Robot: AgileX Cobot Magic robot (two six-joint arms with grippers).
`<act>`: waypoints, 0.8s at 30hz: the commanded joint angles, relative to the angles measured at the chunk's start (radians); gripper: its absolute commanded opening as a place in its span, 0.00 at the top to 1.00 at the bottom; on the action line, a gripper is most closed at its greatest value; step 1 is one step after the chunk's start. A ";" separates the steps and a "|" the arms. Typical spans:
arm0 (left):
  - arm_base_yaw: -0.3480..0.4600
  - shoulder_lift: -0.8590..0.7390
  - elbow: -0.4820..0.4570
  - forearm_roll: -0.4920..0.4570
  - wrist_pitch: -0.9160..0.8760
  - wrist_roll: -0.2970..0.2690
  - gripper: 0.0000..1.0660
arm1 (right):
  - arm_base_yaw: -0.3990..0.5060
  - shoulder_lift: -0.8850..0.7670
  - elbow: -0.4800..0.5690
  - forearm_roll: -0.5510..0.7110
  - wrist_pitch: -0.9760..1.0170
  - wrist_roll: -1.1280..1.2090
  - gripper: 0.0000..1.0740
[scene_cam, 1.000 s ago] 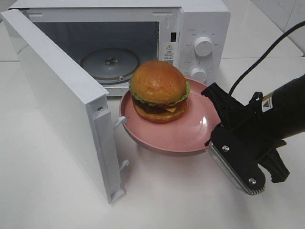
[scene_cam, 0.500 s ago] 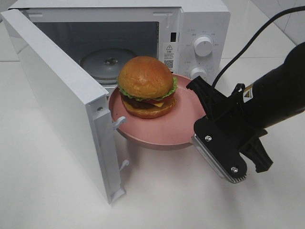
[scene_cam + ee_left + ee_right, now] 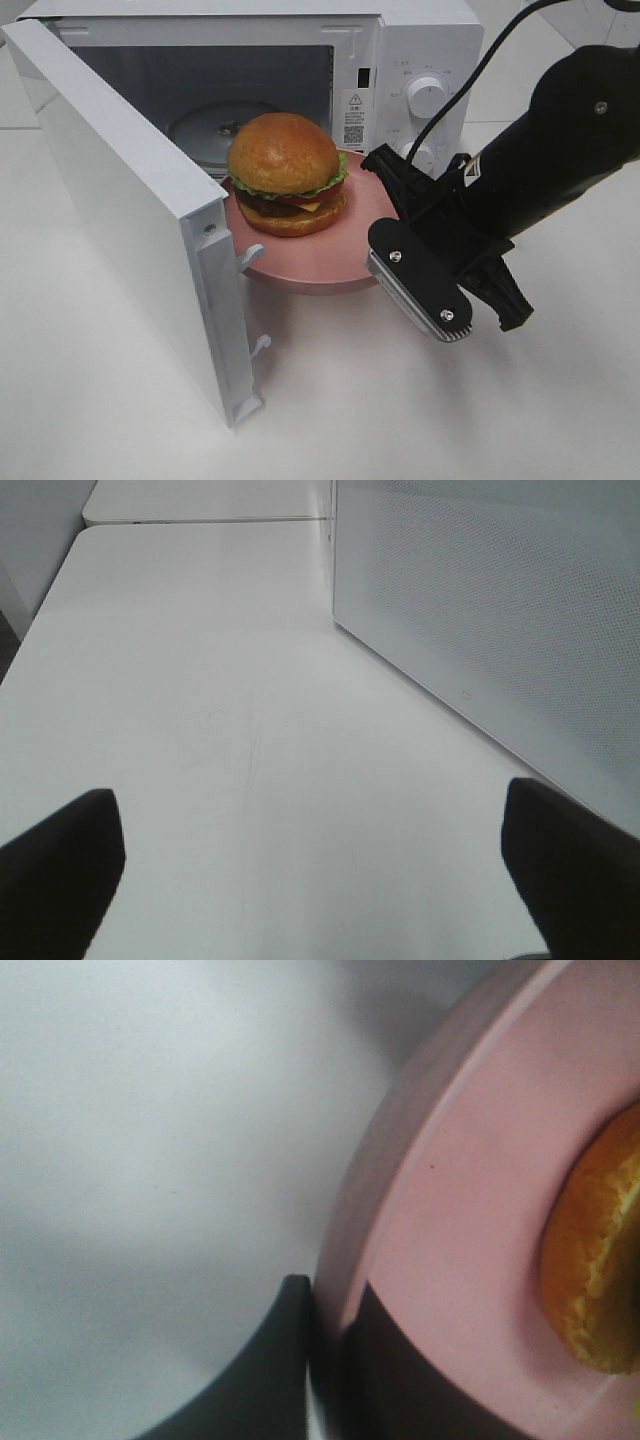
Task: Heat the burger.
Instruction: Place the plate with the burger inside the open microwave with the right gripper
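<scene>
Burger (image 3: 285, 170) is seen sitting on the pink plate (image 3: 330, 265), which is held up at the open mouth of the microwave (image 3: 420, 60), close beside its swung-out door (image 3: 120, 200). The plate's rim is pinched tight by the right gripper (image 3: 325, 1310), with bare table (image 3: 400, 420) seen in front of the microwave. The left gripper (image 3: 310, 880) is spread wide with nothing in it.

**Colours: white kit, pink plate, golden bun**

Burger (image 3: 285, 170): glossy golden-brown bun, green lettuce frill, dark patty, yellow cheese, red slice. Plate (image 3: 345, 248): plain pink. Microwave (image 3: 425, 45) & door (image 3: 120, 200): white; door shows fine dot mesh in left wrist view. Turntable (image 3: 205, 128): greyish glass. Label (image 3: 353, 110): white w/ black print. Right fingers (image 3: 425, 270): black, silver ribbed edge. Left fingers (image 3: 60, 865): black. Worktop (image 3: 100, 400): white.
</scene>
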 commanded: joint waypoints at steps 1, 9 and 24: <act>0.001 -0.019 0.004 -0.003 -0.014 -0.005 0.12 | 0.005 0.003 -0.042 0.014 -0.023 -0.004 1.00; 0.001 -0.019 0.004 -0.003 -0.014 -0.005 0.12 | 0.005 0.069 -0.145 0.014 0.022 -0.001 1.00; 0.001 -0.019 0.004 -0.003 -0.014 -0.005 0.12 | 0.005 0.201 -0.312 0.010 0.062 0.026 1.00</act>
